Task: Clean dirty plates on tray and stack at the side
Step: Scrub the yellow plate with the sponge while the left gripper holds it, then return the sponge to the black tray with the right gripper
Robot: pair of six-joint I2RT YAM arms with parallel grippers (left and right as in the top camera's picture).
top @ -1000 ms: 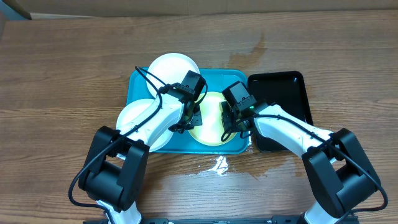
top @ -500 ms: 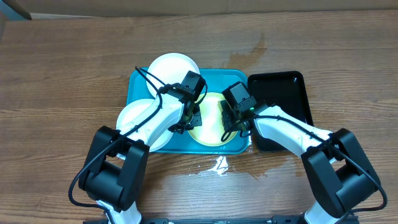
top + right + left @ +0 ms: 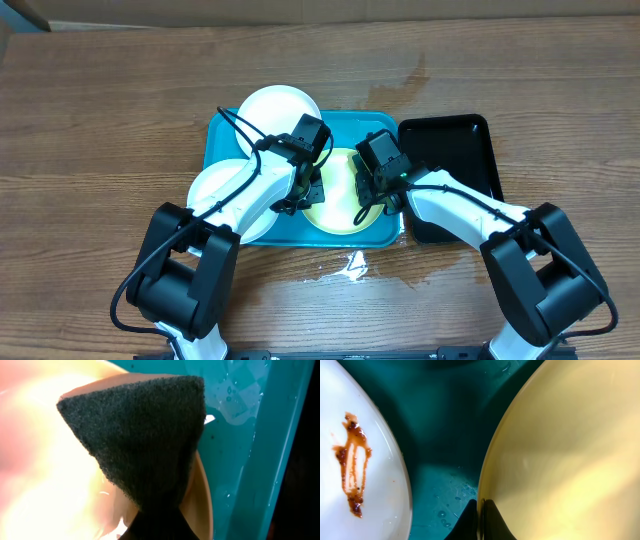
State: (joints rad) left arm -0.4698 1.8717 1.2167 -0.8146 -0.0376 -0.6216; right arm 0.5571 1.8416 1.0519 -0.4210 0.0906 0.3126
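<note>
A yellow-green rimmed plate [image 3: 338,205] lies at the front right of the turquoise tray [image 3: 223,128]. My left gripper [image 3: 313,190] is shut on that plate's left rim [image 3: 492,470]. My right gripper [image 3: 368,192] is shut on a dark scouring sponge [image 3: 145,435] pressed on the same plate [image 3: 55,485]. A white plate [image 3: 270,107] lies at the tray's back left. Another white plate [image 3: 222,190] overhangs the front left rim; it bears a brown smear [image 3: 351,462].
A narrow black tray [image 3: 462,150] lies just right of the turquoise tray. Water drops wet the tray floor [image 3: 447,510] and a small puddle [image 3: 350,266] sits on the wooden table in front of the tray.
The right gripper has shifted slightly back and left over the plate with the sponge. The left arm and the plates have not moved.
</note>
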